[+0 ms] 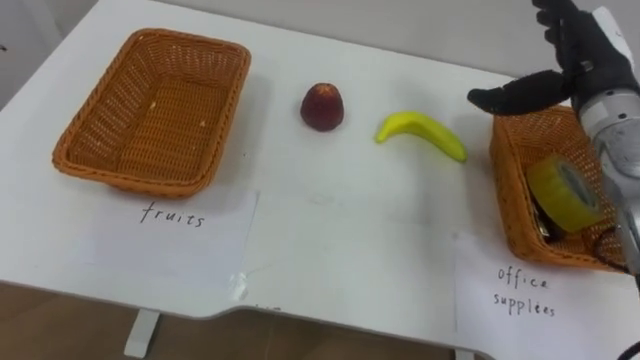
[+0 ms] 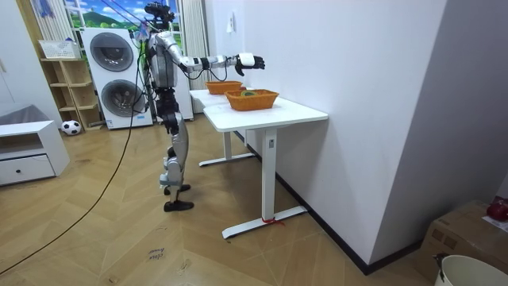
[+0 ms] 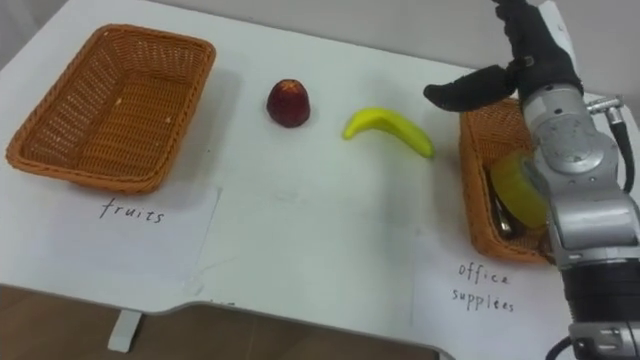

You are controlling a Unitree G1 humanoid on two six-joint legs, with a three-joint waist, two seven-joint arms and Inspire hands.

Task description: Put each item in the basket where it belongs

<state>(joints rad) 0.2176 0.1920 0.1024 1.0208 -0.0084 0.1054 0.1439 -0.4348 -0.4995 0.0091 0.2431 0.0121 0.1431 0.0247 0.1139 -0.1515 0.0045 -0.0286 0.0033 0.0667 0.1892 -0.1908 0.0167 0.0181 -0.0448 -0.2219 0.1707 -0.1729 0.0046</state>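
- robot stands upright at the counter edge, with its right arm held out level over the baskets in the room view
- near edge: left label and right label, paper sheets, each just in front of its basket so the sort targets are unambiguous
- fruit basket, left side: empty, so by my read no fruit is sorted yet
- office basket, right side: holds tape, tilted, with a dark item under it, can't tell what; the supplies half looks done
- the fruit lies on bare counter between the baskets: banana is near the office basket but not touching it; apple sits upright further left, closer to the fruit basket
- right hand hovers over the far end of the office basket, above the rim, touching nothing
- fingers are straight and relaxed, thumb points left toward the banana, nothing held
- likely why: an empty hand held high clears the wicker wall, and the banana is the closest pick from there
- next pick probably means dropping the hand left of the rim and closing across the banana's middle
- risk: both fruits have to go to the left basket, a long reach for the right arm; the curved banana may roll in a loose grasp
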